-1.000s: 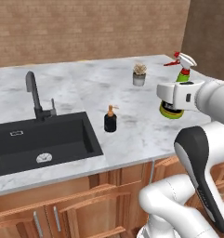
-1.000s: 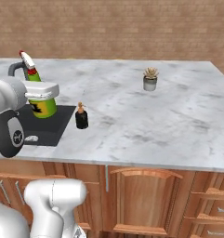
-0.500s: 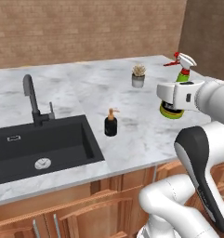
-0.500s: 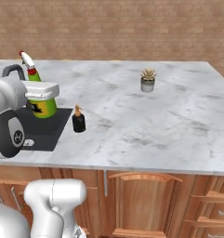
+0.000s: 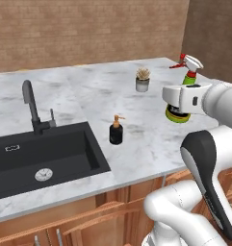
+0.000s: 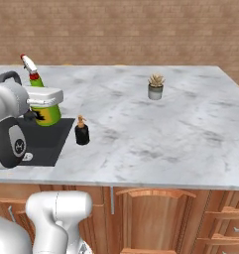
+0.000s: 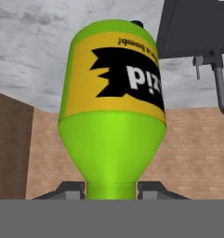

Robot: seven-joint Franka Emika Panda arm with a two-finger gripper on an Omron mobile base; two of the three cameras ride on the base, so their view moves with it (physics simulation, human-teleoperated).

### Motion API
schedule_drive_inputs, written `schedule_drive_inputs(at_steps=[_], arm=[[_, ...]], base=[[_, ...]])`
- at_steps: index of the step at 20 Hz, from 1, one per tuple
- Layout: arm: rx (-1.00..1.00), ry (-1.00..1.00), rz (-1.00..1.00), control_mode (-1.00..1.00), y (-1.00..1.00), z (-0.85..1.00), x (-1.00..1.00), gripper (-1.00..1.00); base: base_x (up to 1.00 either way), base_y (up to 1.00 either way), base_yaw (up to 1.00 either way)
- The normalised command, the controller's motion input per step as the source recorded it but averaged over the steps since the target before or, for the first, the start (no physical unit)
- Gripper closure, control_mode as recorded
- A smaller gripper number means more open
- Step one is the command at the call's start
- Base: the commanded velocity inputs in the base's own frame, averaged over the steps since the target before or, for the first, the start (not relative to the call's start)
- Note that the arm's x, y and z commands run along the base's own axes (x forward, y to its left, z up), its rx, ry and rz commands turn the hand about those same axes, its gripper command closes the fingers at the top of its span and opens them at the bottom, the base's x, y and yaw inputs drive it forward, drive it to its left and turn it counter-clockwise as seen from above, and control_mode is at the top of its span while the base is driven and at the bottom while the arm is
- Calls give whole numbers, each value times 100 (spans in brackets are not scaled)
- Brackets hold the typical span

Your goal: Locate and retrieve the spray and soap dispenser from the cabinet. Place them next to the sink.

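1. The spray (image 5: pixel 186 84) hangs upright in the air over the marble counter (image 5: pixel 88 91), its red nozzle and white trigger head on top and its green base lowest. From the left base view it sits well to the right of the sink (image 5: pixel 40 156), above the counter's right end.
2. The gripper (image 7: pixel 111 188) is closed on the spray's slim neck. In the hand view a dark fingertip presses in from either side, just where the green body narrows.
3. The bottle's long axis runs vertically, across the claw's line of sight. The claw therefore holds it from the side, and the base will meet the counter first.
4. The soap dispenser (image 5: pixel 116 130) already stands on the counter just beside the sink's right edge, upright and apart from the arm.
5. I judge that the coming move is a carry toward the sink and then down. The free patch of counter near the dispenser lies to the spray's left in the left base view.
6. A small potted plant (image 5: pixel 142 79) stands farther back on the counter, well clear of that path.
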Motion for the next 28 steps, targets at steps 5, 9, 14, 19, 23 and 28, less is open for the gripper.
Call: schedule_drive_inputs(at_steps=[5, 9, 14, 19, 23, 28], arm=[[0, 0, 0, 100, 0, 0, 0, 100], [0, 0, 0, 100, 0, 0, 0, 100], [0, 0, 0, 100, 0, 0, 0, 100], [0, 0, 3, -100, 0, -2, 8, 100], [2, 1, 25, -100, -8, -9, 27, 100], [2, 3, 37, -100, -9, -19, 30, 100]], base=[[14, 30, -4], [0, 12, 0], [0, 0, 0], [1, 0, 0], [0, 0, 0], [0, 0, 0]])
